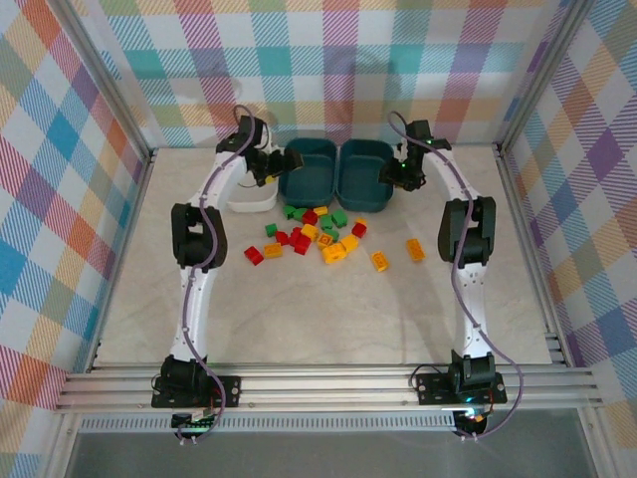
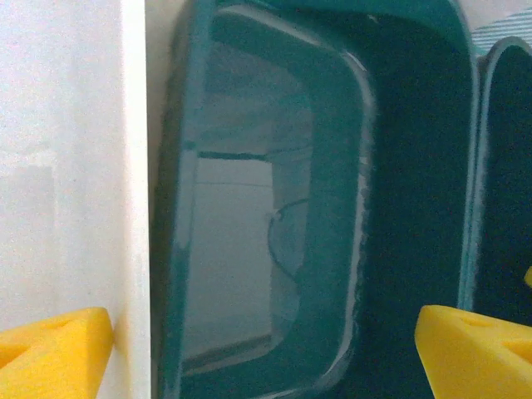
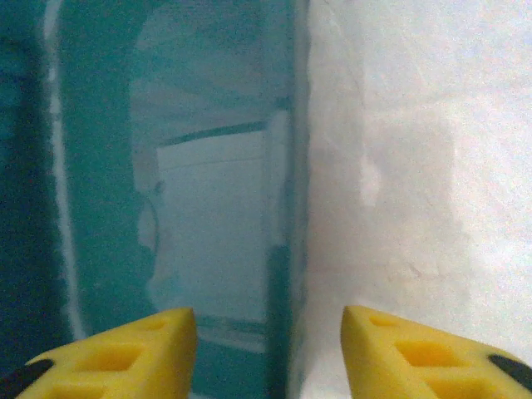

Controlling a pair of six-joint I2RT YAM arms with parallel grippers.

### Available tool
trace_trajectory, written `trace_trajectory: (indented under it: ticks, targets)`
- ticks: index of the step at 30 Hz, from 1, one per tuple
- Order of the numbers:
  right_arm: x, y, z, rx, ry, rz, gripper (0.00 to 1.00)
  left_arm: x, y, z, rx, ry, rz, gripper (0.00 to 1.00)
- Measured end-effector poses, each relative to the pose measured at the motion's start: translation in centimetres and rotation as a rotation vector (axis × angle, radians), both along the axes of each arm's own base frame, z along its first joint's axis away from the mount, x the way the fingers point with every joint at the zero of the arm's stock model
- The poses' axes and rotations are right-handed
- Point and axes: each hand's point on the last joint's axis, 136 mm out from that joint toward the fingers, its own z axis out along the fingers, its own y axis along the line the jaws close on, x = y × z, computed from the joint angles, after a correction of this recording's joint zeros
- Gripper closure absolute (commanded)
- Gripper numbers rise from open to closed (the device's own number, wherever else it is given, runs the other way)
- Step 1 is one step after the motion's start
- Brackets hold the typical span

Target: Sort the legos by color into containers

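1. Closest to the arms' bases, around the middle of the tabletop (image 1: pixel 149 319), the bricks (image 1: pixel 320 237) lay loose in one mixed cluster of green, red and yellow-orange. Two yellow-orange strays (image 1: pixel 379 261) sat a little toward the right edge.
2. We judged the sorting barely begun. Both teal tubs looked bare inside, and every brick we could see was on the tabletop.
3. Beyond the cluster, three tubs stood in a row along the far edge. The white tub (image 1: pixel 254 204) was leftmost, then the left teal tub (image 1: pixel 307 184) and the right teal tub (image 1: pixel 363 184), with those two rims touching. The left arm hid part of the white tub, so we could not tell its contents. We took the row to be set there so that either arm could reach it.
4. The left claw (image 1: pixel 271 164) hung where the white tub met the left teal tub. Its yellow fingers (image 2: pixel 50 349) were spread wide and held nothing, and bare teal floor showed below.
5. The right claw (image 1: pixel 398 176) hung at the right teal tub's outer wall. Its fingers (image 3: pixel 416 349) were about half open and empty, one over the tub and one over the tabletop outside it. We judged it was placed to grip or nudge that wall, but we could not tell whether it touched.
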Motion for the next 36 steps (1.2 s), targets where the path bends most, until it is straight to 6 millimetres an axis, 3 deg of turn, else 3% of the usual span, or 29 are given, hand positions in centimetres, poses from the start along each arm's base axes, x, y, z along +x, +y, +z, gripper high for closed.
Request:
trace_trajectory:
  ticks: [6,11,14,20,22,25,30,33,36]
  targets:
    - [-4.7,-1.9,3.5,-0.035,-0.041,-0.038,0.31,0.1,-2.3,0.6,-0.046,-0.021,-0.037,0.06]
    - [-9.0,-3.7,5.5,-0.070,-0.086,-0.081,0.23,0.3,-2.6,1.0,-0.060,-0.032,-0.043,0.05]
    - [-11.8,-4.5,4.6,-0.093,-0.063,-0.095,0.20,0.4,-2.4,1.0,-0.047,-0.041,-0.039,0.01]
    - [-16.0,-5.1,-0.1,-0.116,0.067,-0.095,0.18,-0.4,-1.1,1.4,0.016,-0.033,0.000,0.00]
    - [-16.7,-5.3,-1.2,-0.136,0.099,-0.096,0.18,-1.8,-0.3,2.5,0.038,-0.028,0.021,0.00]
    - [-17.4,-5.6,-2.3,-0.167,0.126,-0.099,0.19,-5.6,1.2,5.7,0.041,-0.048,0.069,0.00]
    - [-18.4,-5.8,-3.2,-0.191,0.152,-0.093,0.27,-14.5,2.9,12.2,-0.047,-0.185,0.135,0.00]
    - [-18.9,-5.7,-3.6,-0.199,0.164,-0.084,0.34,-19.2,2.7,12.1,-0.098,-0.220,0.146,0.00]
    - [-19.2,-5.4,-3.9,-0.213,0.172,-0.072,0.45,-23.4,2.5,7.8,-0.103,-0.141,0.142,0.00]
